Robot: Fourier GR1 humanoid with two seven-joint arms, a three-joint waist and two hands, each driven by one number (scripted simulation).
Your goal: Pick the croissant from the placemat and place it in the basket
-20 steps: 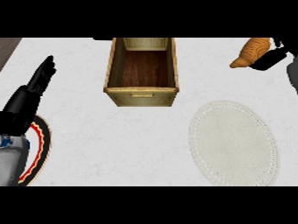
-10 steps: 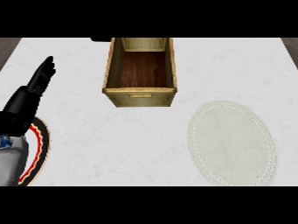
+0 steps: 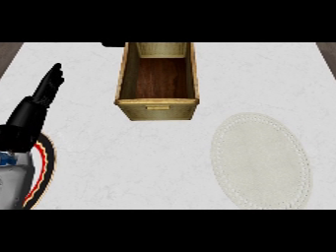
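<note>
you see no croissant and no right hand; the open left hand (image 3: 43, 93) rests left of the basket (image 3: 157, 107), placemat (image 3: 261, 160) bare.

A wooden basket (image 3: 157, 81) sits at the top centre of a white counter (image 3: 127, 152), with a pale oval placemat (image 3: 261, 160) lower right. The left hand (image 3: 36, 106) rests at the left edge, fingers (image 3: 51, 81) straight, above a dark red-rimmed plate (image 3: 45, 165).
</note>
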